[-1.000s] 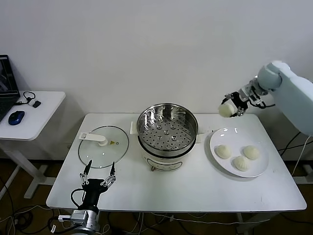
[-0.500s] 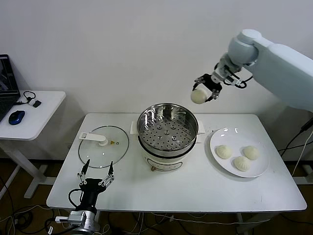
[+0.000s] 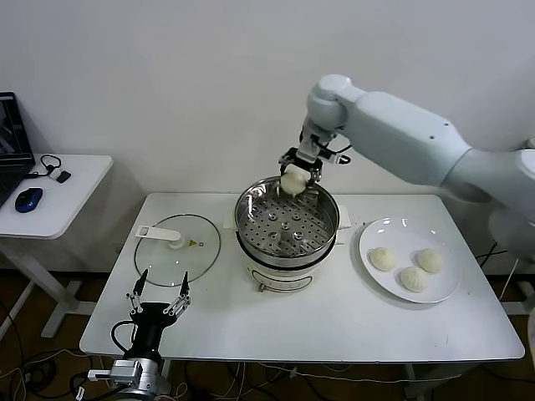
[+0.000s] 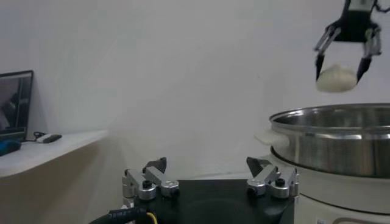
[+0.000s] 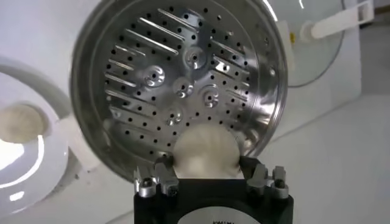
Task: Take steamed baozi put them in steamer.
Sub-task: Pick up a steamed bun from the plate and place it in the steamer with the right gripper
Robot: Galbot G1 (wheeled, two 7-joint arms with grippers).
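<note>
My right gripper (image 3: 294,179) has its fingers closed around one steamed baozi (image 3: 293,181), which hangs above the far rim of the steamer (image 3: 287,219) and touches nothing, while my left gripper (image 3: 157,299) waits with its fingers spread at the near table edge, in front of the glass lid (image 3: 177,249). I judge the bun soft, light and easily dented, so the hold belongs low on its round sides, gently. I count four buns: one held, three on the plate (image 3: 410,259), none in the one basket.
</note>
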